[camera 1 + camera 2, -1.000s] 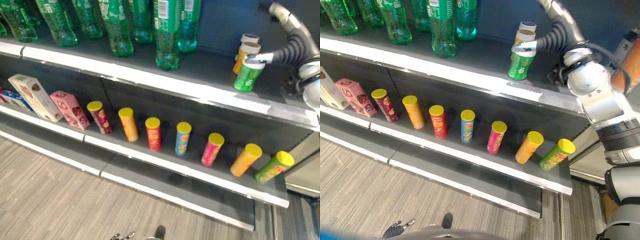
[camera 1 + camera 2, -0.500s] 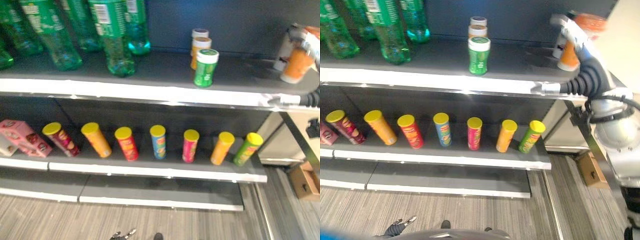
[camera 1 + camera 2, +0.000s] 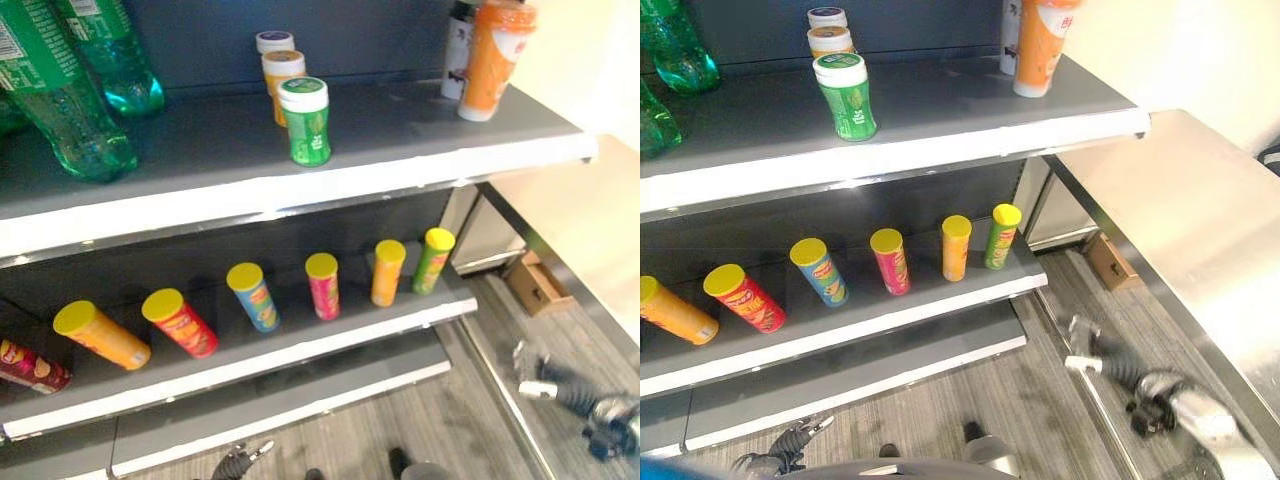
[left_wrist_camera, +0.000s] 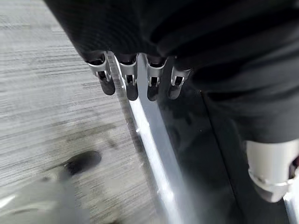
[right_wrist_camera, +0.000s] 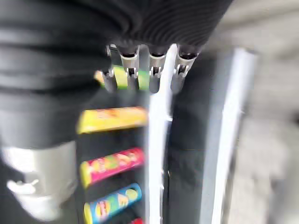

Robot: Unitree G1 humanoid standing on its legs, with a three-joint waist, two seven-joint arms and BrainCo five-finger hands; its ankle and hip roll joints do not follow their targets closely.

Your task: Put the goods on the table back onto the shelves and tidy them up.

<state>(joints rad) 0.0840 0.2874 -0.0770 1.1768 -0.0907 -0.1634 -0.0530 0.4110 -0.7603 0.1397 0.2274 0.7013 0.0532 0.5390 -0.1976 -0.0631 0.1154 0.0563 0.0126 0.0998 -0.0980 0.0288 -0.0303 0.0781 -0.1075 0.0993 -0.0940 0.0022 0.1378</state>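
Grey wood-grain floor (image 3: 1040, 400) lies nearest, at the foot of the shelving. Left hand (image 3: 780, 452) hangs low over it at the lower left edge, partly cut off; its wrist view shows its fingers (image 4: 131, 84) straight and relaxed, holding nothing, above the floor beside a pale metal strip. Right hand (image 3: 1087, 345) hangs low on the right over the floor beside the steel counter (image 3: 1200, 230); its own wrist view is blurred, yet the fingers (image 5: 154, 74) read as extended and empty, with the lower-shelf cans past them.

Lower shelf (image 3: 300, 350) carries a row of yellow-lidded tube cans, all tilted: dark red can (image 3: 30, 365), cut off by the frame edge, orange can (image 3: 100, 335), red can (image 3: 180, 322), blue can (image 3: 253, 297), pink can (image 3: 323, 286), a second orange tube (image 3: 387, 272) and green can (image 3: 432, 260). The last two stand just beside each other at the shelf's right end.

Upper shelf (image 3: 300, 190) holds a small green canister (image 3: 305, 121) with a white lid, upright near the front edge. An orange canister (image 3: 282, 80) stands directly behind it, and a third one (image 3: 273, 42) behind that shows little more than its lid. Green bottles (image 3: 70, 110) stand at left, their tops cut off. At the far right end a tall orange container (image 3: 492, 55) stands upright, top cropped, with a white-and-dark item (image 3: 460, 50) largely hidden behind it.

A cardboard box (image 3: 535, 285) sits on the floor under the counter edge.
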